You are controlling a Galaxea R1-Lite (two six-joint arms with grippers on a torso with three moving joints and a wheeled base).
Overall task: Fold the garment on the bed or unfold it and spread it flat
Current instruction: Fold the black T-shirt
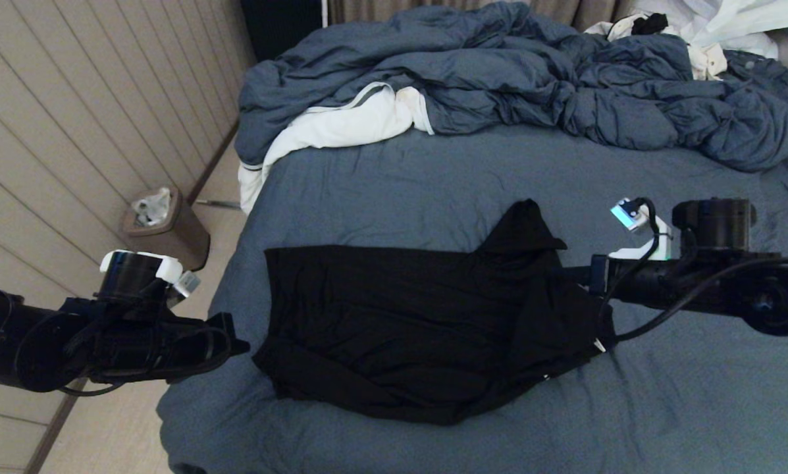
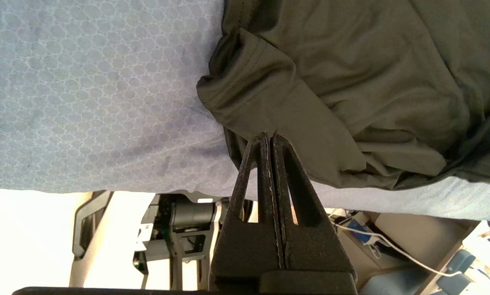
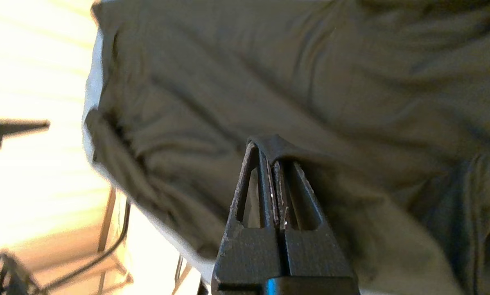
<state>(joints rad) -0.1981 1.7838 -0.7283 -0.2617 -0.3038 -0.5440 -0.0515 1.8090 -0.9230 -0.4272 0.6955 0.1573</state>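
Right end effector (image 3: 274,157) pinching black garment (image 1: 420,329), no lettering visible

The garment (image 1: 420,329) lies rumpled on the bed (image 1: 433,178). The right gripper (image 1: 581,276) pinches its right edge; the left gripper (image 1: 236,342) hovers just off its left corner. The duvet (image 1: 532,79) is heaped far back.

Black garment (image 1: 407,329) on slate-blue bed (image 1: 433,178); blue duvet (image 1: 532,79), white lining
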